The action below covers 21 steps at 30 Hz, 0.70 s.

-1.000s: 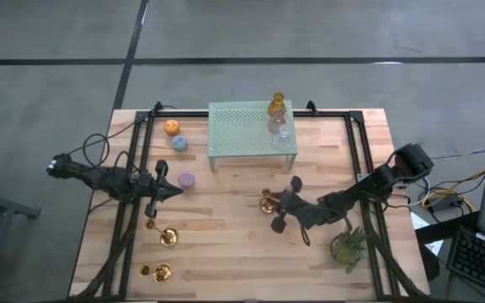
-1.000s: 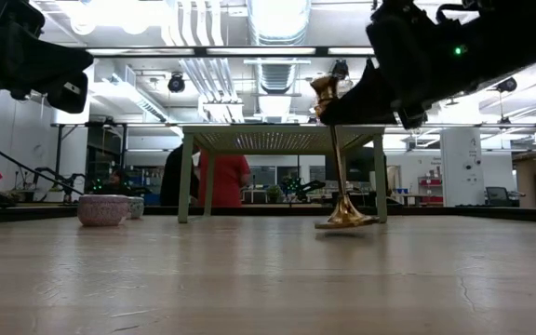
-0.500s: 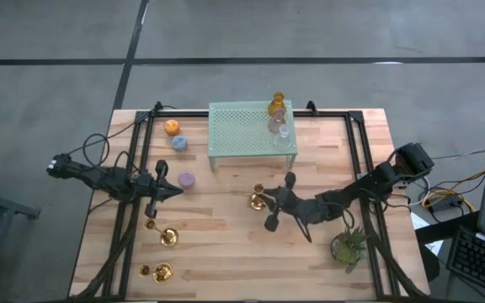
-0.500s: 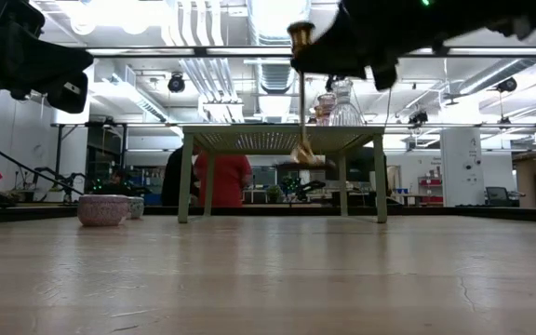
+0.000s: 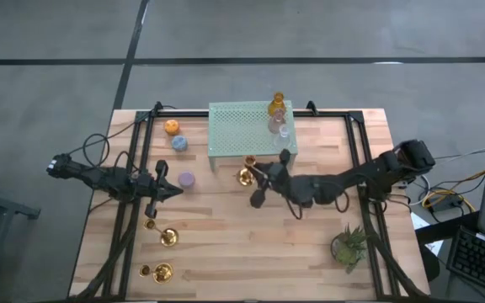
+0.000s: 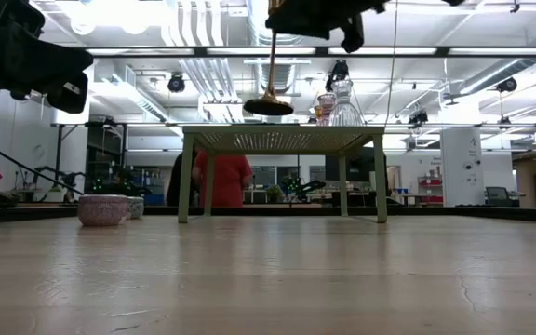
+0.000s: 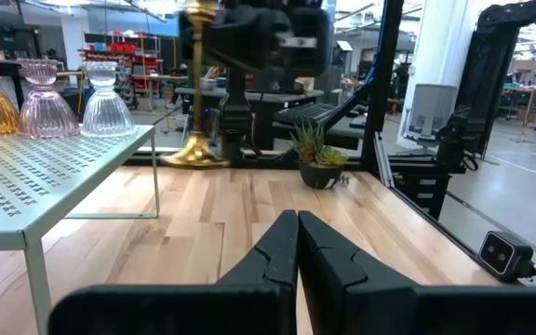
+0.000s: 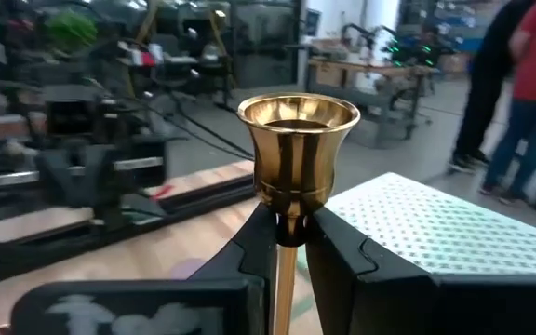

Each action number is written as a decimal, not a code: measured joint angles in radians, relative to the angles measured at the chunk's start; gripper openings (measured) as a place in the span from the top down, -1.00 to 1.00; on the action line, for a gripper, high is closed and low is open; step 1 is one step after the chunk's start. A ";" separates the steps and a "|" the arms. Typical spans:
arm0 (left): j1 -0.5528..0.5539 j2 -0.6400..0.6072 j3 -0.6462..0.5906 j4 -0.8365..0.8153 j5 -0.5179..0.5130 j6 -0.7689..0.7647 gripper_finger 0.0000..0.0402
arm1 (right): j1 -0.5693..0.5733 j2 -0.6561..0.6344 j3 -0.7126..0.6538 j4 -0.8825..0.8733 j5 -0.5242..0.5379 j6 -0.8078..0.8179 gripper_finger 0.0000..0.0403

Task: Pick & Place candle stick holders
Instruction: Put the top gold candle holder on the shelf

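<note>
Two dark arms over a pale wooden plank table (image 5: pixel 226 252), seen from above. Landmark: the pale green perforated metal rack (image 5: pixel 242 126) at the table's far middle. Right gripper (image 5: pixel 258 177) sits just off the rack's near edge, fingers clamped on the stem of a shiny gold stemmed candle holder (image 5: pixel 245 176). On the rack's right end stand an amber glass cup (image 5: pixel 276 106), a pink glass cup (image 5: pixel 274 122) and a clear glass cup (image 5: pixel 283 131). Left of the rack lie a small orange round cup (image 5: pixel 172 127), a blue round cup (image 5: pixel 179 142) and a purple round cup (image 5: pixel 187 179). Left gripper (image 5: pixel 173 191) waits well left of the rack, fingers pressed together, empty. More gold holders (image 5: pixel 167 237) stand well out from the rack, near the left front corner. Small green potted plant (image 5: pixel 348 244) on the table right of the rack, towards the near edge.

Low view: the gold holder's round base (image 6: pixel 268 107) hangs in the air, slightly higher than the rack top (image 6: pixel 282 138). A person in a red top (image 6: pixel 223 179) stands in the room behind.

Left wrist view: own fingers (image 7: pixel 296 251) shut; three glass cups on the rack.

Right wrist view: fingers (image 8: pixel 338 256) pinch the gold stem under its cup (image 8: pixel 298 149), rack surface just beyond.
</note>
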 joint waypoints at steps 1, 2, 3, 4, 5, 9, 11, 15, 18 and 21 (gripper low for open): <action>0.000 0.000 0.000 0.000 0.000 0.000 0.93 | -0.015 0.000 0.016 -0.032 0.000 0.016 0.82; 0.000 0.000 0.000 0.000 0.000 0.000 0.93 | -0.030 0.002 0.031 -0.062 0.001 0.029 0.82; 0.000 0.000 0.000 0.000 0.000 0.000 0.93 | -0.043 0.003 0.044 -0.084 0.004 0.041 0.82; 0.000 0.000 0.000 0.000 0.000 0.000 0.93 | -0.056 0.003 0.051 -0.098 0.006 0.046 0.82; 0.000 0.000 0.000 0.000 0.000 0.000 0.93 | -0.068 0.004 0.054 -0.103 0.007 0.046 0.82; 0.000 0.000 0.000 0.000 0.000 0.000 0.93 | -0.113 0.003 0.085 -0.099 0.006 0.004 0.82; 0.000 0.000 0.000 0.000 0.000 0.000 0.93 | -0.137 0.002 0.107 -0.097 -0.001 -0.010 0.82; 0.000 0.000 0.000 0.000 0.000 0.000 0.93 | -0.181 0.004 0.150 -0.119 -0.006 -0.050 0.82; 0.000 0.000 0.000 0.000 0.000 0.000 0.93 | -0.219 0.001 0.193 -0.180 -0.104 -0.053 0.82; 0.000 0.000 0.000 0.000 0.000 0.000 0.93 | -0.260 -0.003 0.240 -0.231 -0.202 -0.026 0.82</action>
